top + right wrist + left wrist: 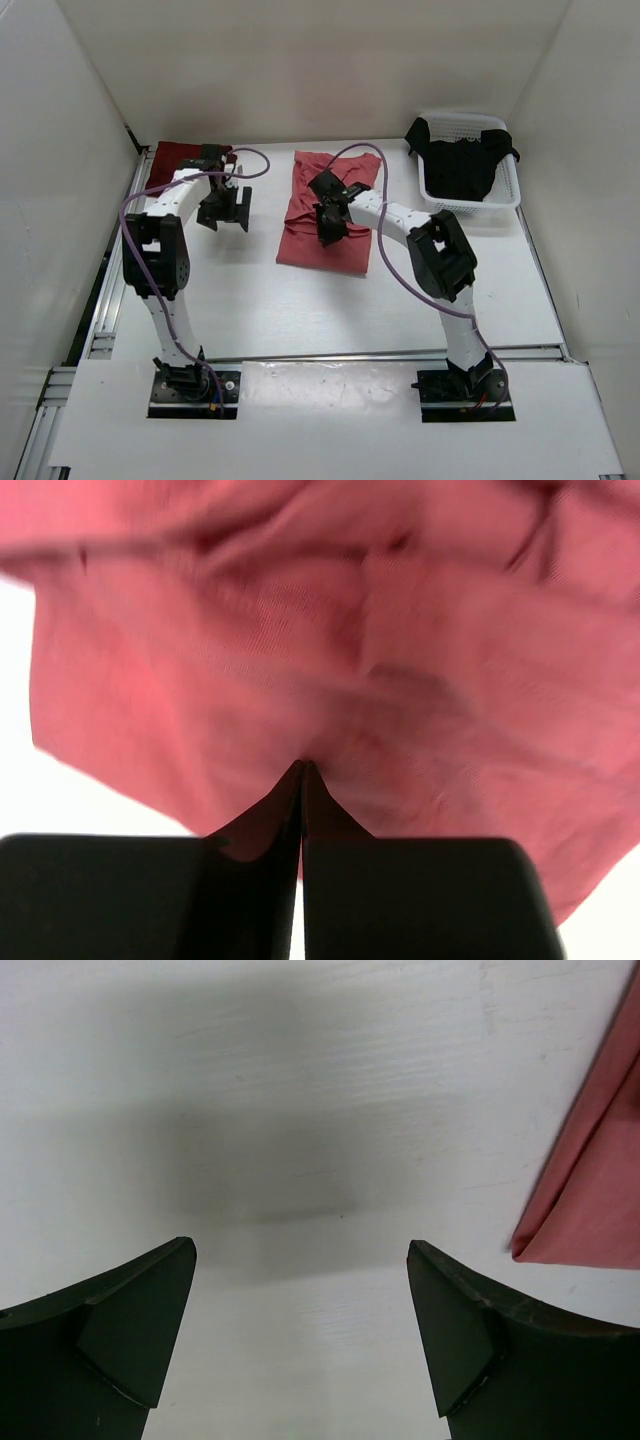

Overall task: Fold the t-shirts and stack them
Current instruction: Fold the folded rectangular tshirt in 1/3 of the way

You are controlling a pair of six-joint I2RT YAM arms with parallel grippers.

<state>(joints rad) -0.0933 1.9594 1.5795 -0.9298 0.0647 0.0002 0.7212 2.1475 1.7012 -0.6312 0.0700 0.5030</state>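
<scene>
The salmon pink t-shirt [312,182] lies partly folded in the middle of the table [300,310]. My right gripper [330,224] sits over its middle, with its jaws shut and pinching the cloth [300,630] at the tips [302,766]. My left gripper [225,210] is open and empty over bare table [300,1250]; a corner of the salmon pink shirt [590,1200] shows at its right. The dark maroon t-shirt [178,158] lies folded at the back left, partly hidden by the left arm. The black t-shirt [460,160] lies crumpled in the white basket [470,204].
The white perforated basket stands at the back right. White walls close in the table at the back and both sides. Purple cables loop off both arms.
</scene>
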